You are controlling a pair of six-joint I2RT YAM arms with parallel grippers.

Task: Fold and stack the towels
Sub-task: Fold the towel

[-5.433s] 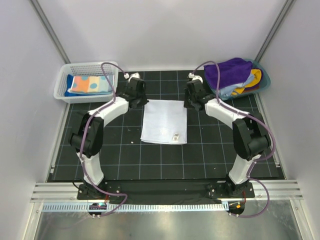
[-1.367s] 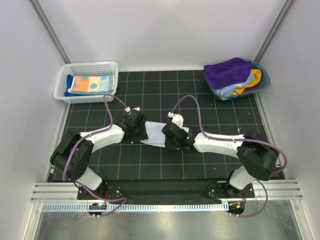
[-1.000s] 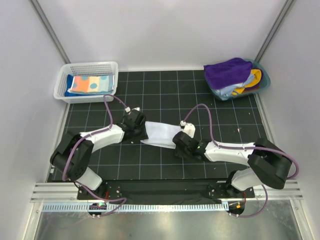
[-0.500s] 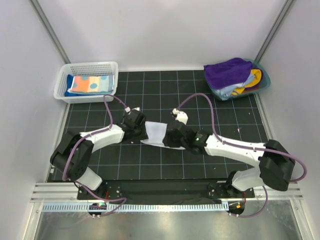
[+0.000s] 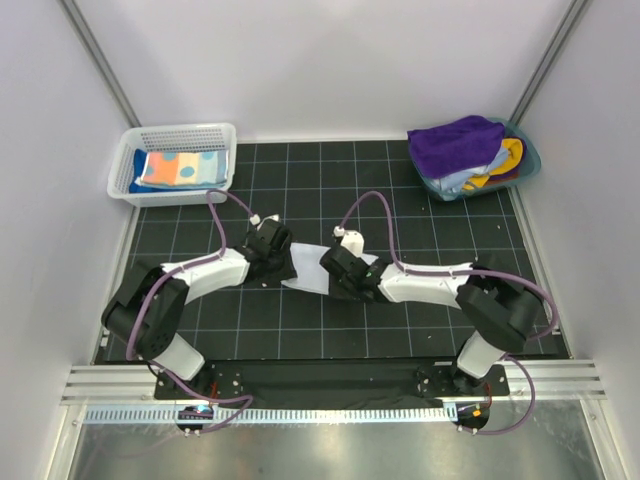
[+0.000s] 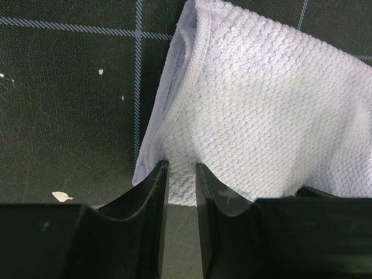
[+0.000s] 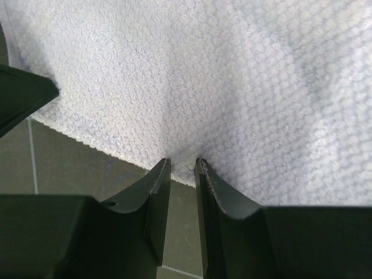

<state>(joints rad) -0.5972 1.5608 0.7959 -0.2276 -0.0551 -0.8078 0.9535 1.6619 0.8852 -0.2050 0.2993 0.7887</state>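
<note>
— Gripping with the left gripper (image 6: 181, 165)?

— No. Slightly open on the white towel (image 5: 308, 266), with cloth lying flat beneath the black fingers (image 6: 148, 203) at the left hem, just where the folded edge rolls over.

— And at the right gripper (image 7: 182, 161)?

— Likewise slightly open, sliding over the hem of that same towel at the tips. Weave bunched into a faint crease just above them.

— Whereabouts on the mat (image 5: 400, 200)?

— Mid-mat, seen from above. Lying as a narrow folded strip on the black gridded surface, touched at its nine o'clock end by the left pincer and on its near edge, about six o'clock, by the right one.

— Room around it?

— Open grid squares at twelve o'clock up to the far edge, more at six o'clock toward the near edge. A few pale specks (image 6: 61, 196) on the mat at eight o'clock of the left fingers.

— Farther out?

— At ten o'clock, in the far-left corner, a white mesh basket (image 5: 122, 170) holding a folded polka-dot towel (image 5: 180, 168). At two o'clock, in the far-right corner, a teal tub (image 5: 530, 160) heaped with a purple towel (image 5: 455, 143) over light blue cloth (image 5: 468, 183). Both well apart from the white towel, close to the side walls.
</note>
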